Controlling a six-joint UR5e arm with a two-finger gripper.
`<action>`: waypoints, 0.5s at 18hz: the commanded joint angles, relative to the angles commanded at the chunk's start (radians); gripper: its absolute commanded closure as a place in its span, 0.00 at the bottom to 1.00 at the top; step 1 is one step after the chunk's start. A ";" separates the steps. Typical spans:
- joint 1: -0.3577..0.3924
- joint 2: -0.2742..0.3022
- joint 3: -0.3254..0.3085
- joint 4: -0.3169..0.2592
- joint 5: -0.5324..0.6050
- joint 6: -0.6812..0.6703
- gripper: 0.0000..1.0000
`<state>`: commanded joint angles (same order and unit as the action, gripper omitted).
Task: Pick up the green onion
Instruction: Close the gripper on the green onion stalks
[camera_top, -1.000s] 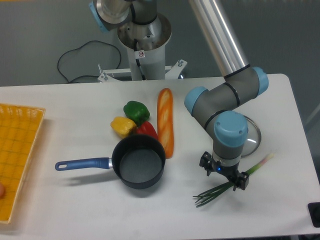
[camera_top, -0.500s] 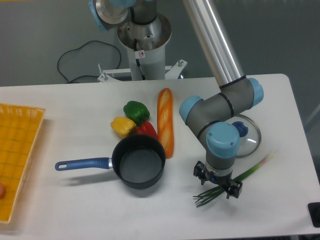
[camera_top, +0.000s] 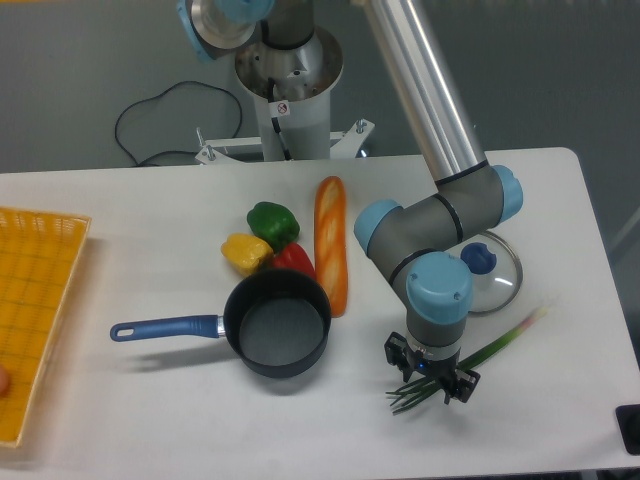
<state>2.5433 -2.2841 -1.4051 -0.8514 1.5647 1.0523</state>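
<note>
The white table (camera_top: 150, 420) is smooth and hard, so the thin stalk lies flat on it and the fingers must reach right down to the surface to catch it. The dark round pan (camera_top: 277, 322), with its blue handle, sits at centre; the crusty orange baguette (camera_top: 331, 242) lies behind it. The gripper (camera_top: 432, 369) hangs near right, directly over the green onion (camera_top: 468, 360), jaws spread and gripping nothing, straddling the dark leafy end. The pale end points right. Closing across the firmer stalk, not the splayed limp leaves, seems wisest.
</note>
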 joint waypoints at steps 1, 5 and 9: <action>0.000 0.002 0.000 -0.002 0.000 0.000 0.64; 0.000 0.005 -0.003 -0.002 0.000 -0.002 0.79; 0.000 0.006 -0.005 -0.002 0.000 -0.005 0.94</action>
<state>2.5433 -2.2780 -1.4097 -0.8529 1.5647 1.0477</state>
